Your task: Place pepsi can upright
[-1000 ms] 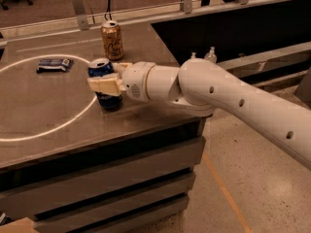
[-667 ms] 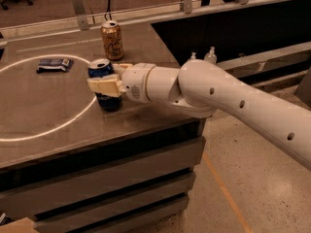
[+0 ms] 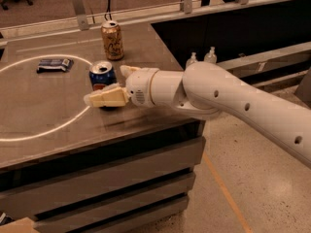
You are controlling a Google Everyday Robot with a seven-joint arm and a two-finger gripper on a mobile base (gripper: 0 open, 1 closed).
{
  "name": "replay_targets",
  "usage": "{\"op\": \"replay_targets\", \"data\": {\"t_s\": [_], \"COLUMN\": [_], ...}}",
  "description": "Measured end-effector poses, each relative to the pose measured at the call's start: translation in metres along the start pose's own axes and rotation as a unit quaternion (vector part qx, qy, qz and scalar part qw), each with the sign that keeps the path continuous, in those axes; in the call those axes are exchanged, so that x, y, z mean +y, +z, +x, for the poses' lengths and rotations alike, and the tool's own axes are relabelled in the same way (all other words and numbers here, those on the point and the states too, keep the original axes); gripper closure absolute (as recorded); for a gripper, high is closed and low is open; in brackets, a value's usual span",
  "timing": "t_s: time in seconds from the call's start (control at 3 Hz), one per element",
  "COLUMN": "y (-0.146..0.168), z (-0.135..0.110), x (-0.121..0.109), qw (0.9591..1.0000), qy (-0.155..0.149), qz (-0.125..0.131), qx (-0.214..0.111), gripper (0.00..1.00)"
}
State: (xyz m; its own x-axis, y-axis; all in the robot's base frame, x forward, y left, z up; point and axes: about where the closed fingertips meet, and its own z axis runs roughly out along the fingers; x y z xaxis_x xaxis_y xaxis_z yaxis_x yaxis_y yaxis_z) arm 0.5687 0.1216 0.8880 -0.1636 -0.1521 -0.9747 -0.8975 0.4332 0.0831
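The pepsi can [image 3: 102, 74] is seen upright on the surface [image 3: 48, 113], so placement is judged done. The hand [image 3: 105, 85] is spread around it, apparently not pinching; only withdrawal is left.

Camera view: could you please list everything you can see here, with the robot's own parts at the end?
pepsi can: one, blue, upright on the table, near its front right part
gold can: one, gold-tan, upright, farther back on the table
packet: one, dark blue, flat, far left on the table
ring: one, white, marked on the table top
table: one, brown-grey top, dark shelves below
small bottles: two, pale, on the ledge to the right of the table
arm: one, white, reaching in from the right
tool: one, cream, at the pepsi can, low over the table
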Motion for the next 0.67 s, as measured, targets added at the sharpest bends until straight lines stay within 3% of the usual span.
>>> {"op": "replay_targets", "data": {"t_s": [0.33, 0.67], "y": [-0.014, -0.037], "z": [0.001, 0.007], "x": [-0.002, -0.003], "qw": [0.9997, 0.9973], "qy": [-0.011, -0.024], "qz": [-0.006, -0.011], "qx": [0.021, 0.069], "gripper": [0.00, 0.00]}}
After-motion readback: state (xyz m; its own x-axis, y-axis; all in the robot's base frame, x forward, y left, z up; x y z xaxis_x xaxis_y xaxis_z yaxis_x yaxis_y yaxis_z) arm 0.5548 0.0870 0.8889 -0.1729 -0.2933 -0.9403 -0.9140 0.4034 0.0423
